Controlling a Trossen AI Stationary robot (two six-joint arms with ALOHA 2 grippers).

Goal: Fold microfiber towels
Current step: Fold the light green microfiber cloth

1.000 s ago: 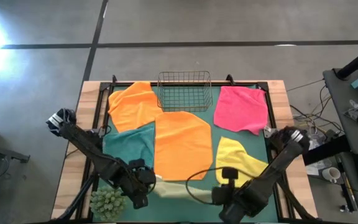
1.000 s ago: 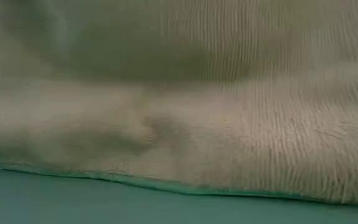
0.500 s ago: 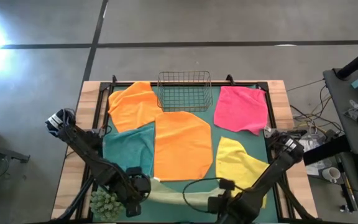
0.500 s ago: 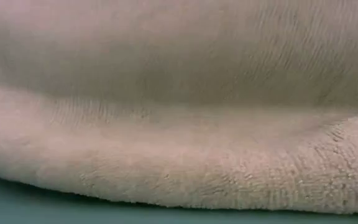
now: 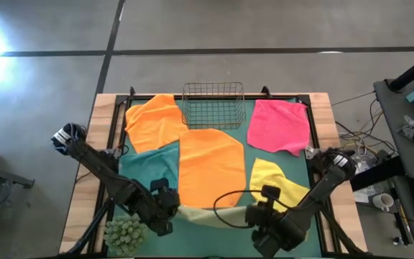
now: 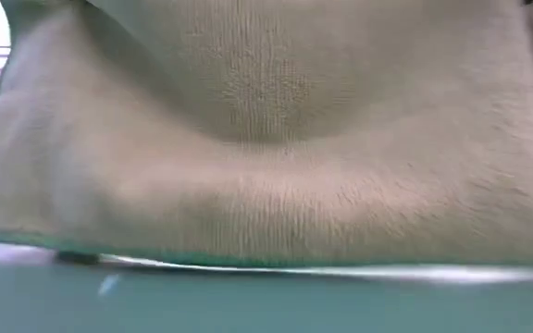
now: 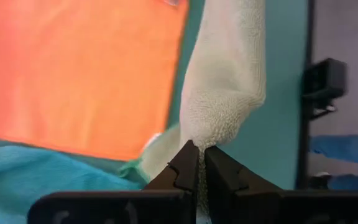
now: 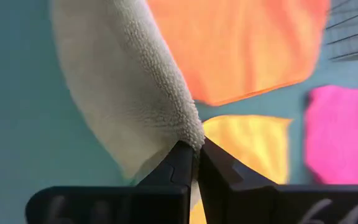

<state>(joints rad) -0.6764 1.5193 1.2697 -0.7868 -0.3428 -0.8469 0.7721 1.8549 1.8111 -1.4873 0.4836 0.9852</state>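
Observation:
A pale olive-green towel stretches as a bunched band between my two grippers near the table's near edge. It fills the low view, sagging in the middle. My left gripper is shut on its left end and my right gripper on its right end. Two orange towels, a pink one, a yellow one and a teal one lie flat on the green mat. My left gripper pinches the towel's left end between its two fingertips, slanting down from the near left. The cloth is bunched there, so I cannot count layers. It runs away from the fingers as a rolled band. My right gripper pinches the towel's right end between its two fingertips, slanting down from the near right. The cloth folds over at the fingers and hangs off as a thick band. Its lower edge is just clear of the mat.
A wire basket stands at the far edge, between the far orange towel and the pink one. A green spiky ball sits at the near left corner beside my left arm. A cable loops over the mat near my right gripper.
Both grippers dipped toward the near edge, then came back and rose a little, each wrist turning. The pale towel was already held up by its two ends and still sags between them.

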